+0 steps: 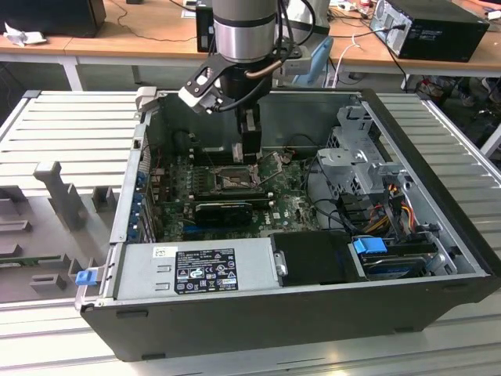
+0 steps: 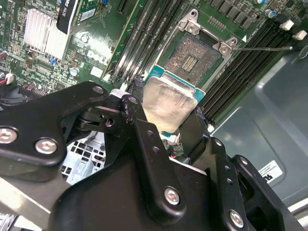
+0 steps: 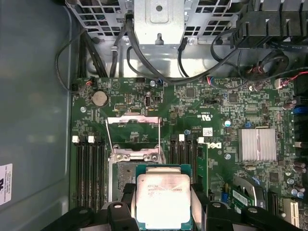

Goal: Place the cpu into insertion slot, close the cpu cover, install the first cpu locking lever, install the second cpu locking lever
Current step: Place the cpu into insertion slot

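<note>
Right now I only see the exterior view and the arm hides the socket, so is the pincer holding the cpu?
Observer: Yes, in both wrist views the pincer is shut on the cpu, gripping two opposite edges.
Operator: Is it seated?
Observer: No, the second wrist view shows the insertion slot with bare contacts, the cpu covering one edge.
Operator: And the cover?
Observer: In the first wrist view the cpu cover stands raised open.

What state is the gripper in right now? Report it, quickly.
The gripper: shut on the cpu, which it holds by its edges close over the open insertion slot, not yet seated.
</note>
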### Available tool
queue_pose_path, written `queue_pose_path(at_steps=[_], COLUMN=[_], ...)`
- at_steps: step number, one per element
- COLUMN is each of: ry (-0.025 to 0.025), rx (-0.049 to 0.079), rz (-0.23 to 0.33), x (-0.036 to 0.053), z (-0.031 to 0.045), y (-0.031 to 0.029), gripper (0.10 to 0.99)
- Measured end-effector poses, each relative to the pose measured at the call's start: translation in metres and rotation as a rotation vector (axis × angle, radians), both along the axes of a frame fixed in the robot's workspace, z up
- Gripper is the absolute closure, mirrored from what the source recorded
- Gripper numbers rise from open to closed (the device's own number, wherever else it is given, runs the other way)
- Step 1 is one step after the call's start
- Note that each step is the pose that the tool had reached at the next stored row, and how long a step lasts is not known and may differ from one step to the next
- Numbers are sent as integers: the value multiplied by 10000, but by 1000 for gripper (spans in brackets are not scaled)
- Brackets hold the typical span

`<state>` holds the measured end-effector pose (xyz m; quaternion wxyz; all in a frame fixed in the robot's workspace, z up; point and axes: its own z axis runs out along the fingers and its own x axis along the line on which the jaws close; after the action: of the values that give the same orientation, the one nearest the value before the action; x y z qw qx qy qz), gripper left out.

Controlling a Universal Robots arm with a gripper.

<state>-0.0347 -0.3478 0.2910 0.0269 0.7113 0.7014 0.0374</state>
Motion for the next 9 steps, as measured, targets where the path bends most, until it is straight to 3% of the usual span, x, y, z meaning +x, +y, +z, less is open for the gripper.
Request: queue_pose_path(at_steps=[9], ry=[0], rx=[1], rz=[-186], x=[0], z=[-69], y=[0], gripper=[545])
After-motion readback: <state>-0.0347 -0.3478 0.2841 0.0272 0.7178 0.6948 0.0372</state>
